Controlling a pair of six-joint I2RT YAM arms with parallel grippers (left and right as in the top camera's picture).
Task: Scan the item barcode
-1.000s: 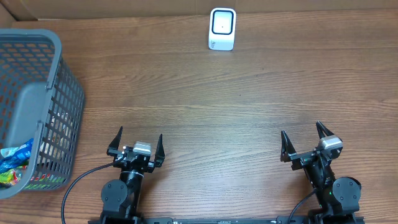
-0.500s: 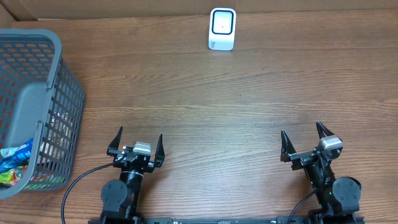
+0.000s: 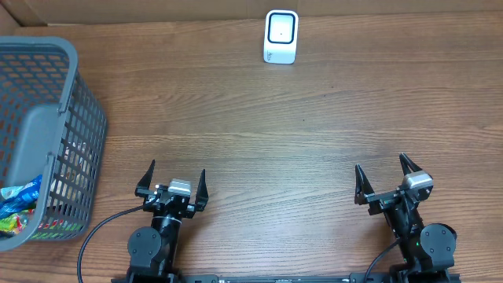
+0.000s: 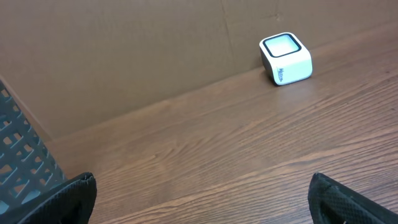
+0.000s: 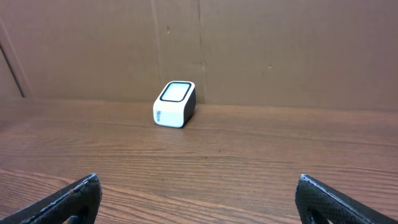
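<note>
The left gripper sits at the near edge of the brown wood-grain desk with its two black fingers spread fully apart, holding nothing and touching nothing. The right gripper, near the same edge on the other side, is likewise wide open and empty. In each wrist view only bare desk lies between the fingertips.

The small white box-shaped scanner with a dark-rimmed window stands at the far edge of the desk, against a brown cardboard wall, well apart from both grippers. A grey plastic mesh basket stands to the left, and colourful packaged items lie inside it at its near end.
</note>
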